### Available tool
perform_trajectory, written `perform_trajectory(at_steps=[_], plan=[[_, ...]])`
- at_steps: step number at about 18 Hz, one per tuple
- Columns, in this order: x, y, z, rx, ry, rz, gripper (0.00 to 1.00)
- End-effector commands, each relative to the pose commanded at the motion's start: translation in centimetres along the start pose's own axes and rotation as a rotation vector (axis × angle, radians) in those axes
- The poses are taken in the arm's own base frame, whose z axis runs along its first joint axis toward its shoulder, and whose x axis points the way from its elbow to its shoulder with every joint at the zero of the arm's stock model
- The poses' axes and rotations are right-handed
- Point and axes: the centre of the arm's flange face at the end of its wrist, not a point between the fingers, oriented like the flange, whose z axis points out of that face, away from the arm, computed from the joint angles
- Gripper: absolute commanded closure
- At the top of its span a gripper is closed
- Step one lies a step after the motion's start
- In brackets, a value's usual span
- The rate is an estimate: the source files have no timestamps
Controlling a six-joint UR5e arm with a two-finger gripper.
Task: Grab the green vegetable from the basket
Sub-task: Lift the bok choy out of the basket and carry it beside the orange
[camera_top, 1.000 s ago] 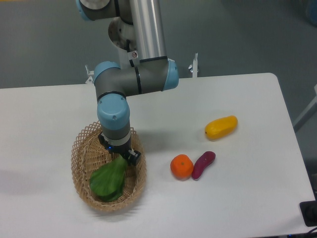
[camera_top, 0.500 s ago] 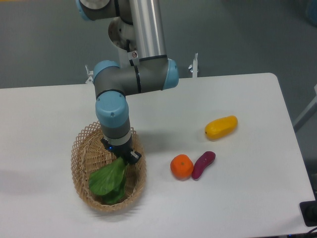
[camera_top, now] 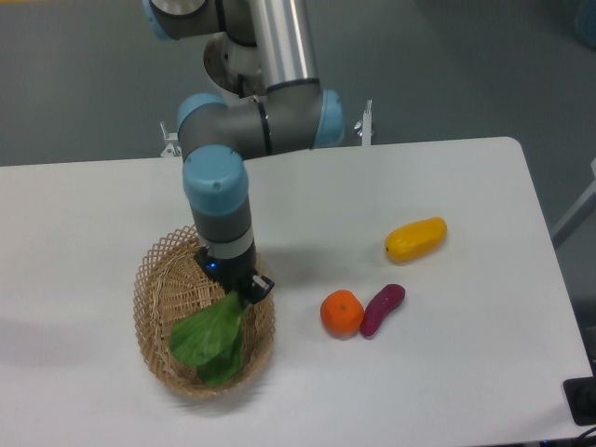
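The green vegetable (camera_top: pixel 212 337), a bok choy with broad dark green leaves, hangs tilted over the near half of the tan wicker basket (camera_top: pixel 156 307). Its stalk end is up at my gripper (camera_top: pixel 244 294), which is shut on it. The leaf tips reach down toward the basket's near rim; whether they still touch the weave I cannot tell. The gripper's fingers are mostly hidden by the wrist and the leaves.
An orange (camera_top: pixel 342 313) and a purple sweet potato (camera_top: pixel 383 309) lie side by side right of the basket. A yellow fruit (camera_top: pixel 416 238) sits farther right. The arm's blue-grey elbow (camera_top: pixel 256 126) looms over the table's far side.
The arm has risen and shifted slightly right, carrying the green vegetable; its leaves have lifted and swung toward the basket's right side.
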Motion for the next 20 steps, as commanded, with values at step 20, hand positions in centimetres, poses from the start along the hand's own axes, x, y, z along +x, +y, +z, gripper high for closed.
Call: perform_trajectory(at_steps=[20], plan=[[-16.7, 13.2, -9.9, 0.033, -0.043, 0.086, 0.79]])
